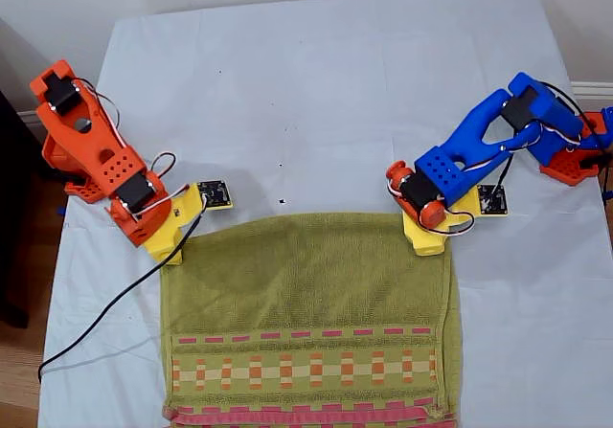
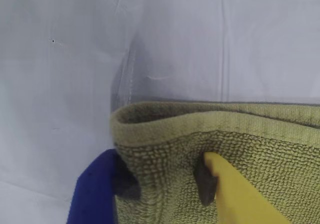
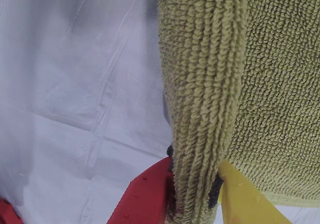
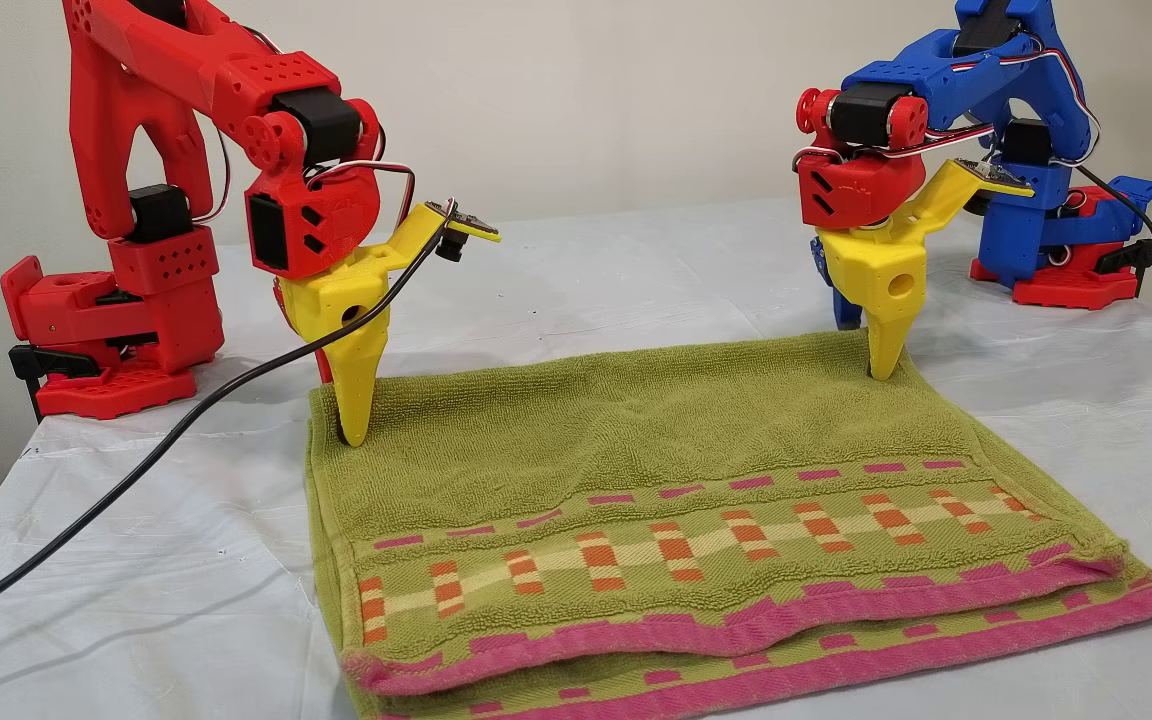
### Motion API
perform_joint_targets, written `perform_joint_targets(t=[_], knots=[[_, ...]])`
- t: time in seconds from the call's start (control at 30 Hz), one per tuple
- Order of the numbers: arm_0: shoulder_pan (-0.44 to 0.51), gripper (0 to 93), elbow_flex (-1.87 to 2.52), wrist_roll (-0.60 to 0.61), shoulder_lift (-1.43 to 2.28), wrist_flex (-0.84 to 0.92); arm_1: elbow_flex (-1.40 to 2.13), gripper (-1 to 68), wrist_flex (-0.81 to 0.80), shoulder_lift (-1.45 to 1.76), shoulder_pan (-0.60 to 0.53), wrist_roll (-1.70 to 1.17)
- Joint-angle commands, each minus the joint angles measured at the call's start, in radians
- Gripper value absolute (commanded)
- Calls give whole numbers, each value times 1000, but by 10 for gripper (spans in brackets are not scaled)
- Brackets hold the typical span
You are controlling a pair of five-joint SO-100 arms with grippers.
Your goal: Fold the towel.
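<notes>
— Grip check?
— Clamped on one corner of the towel (image 1: 306, 275) with my first tool (image 2: 165, 171), on the other with my second tool (image 3: 195, 174), both opposite the pink border (image 4: 736, 630). Lying doubled on the sheet (image 1: 316, 93) over the bench.
— Advice?
— Probably lift both corners level, keep even tension, lay squarely onto that border.
— Count?
— One towel, two tools, one sheet.

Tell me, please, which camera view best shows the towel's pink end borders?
The other view: both stacked pink borders of the towel lie nearest. The exterior view cuts them at its bottom edge; both wrist views show only green terry.
</notes>
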Motion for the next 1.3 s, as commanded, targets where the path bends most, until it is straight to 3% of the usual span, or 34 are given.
perform_joint_targets(t=[0.0,0.03,0.23,0.57,0.83,1.1,1.27], knots=[[-28,1,-26,23,55,28,-94,73,-3,15,9,-54],[-35,1,-26,35,55,32,-104,1,-3,8,14,-77],[-103,1,3,129,67,89,-26,1,-3,52,43,-137],[-221,1,74,296,106,98,410,1,-3,359,127,-181],[-334,1,106,382,232,249,569,1,-5,546,247,-304],[-492,1,172,569,442,351,709,1,-5,733,359,-399],[-563,1,72,761,480,416,719,1,-5,877,371,-443]])
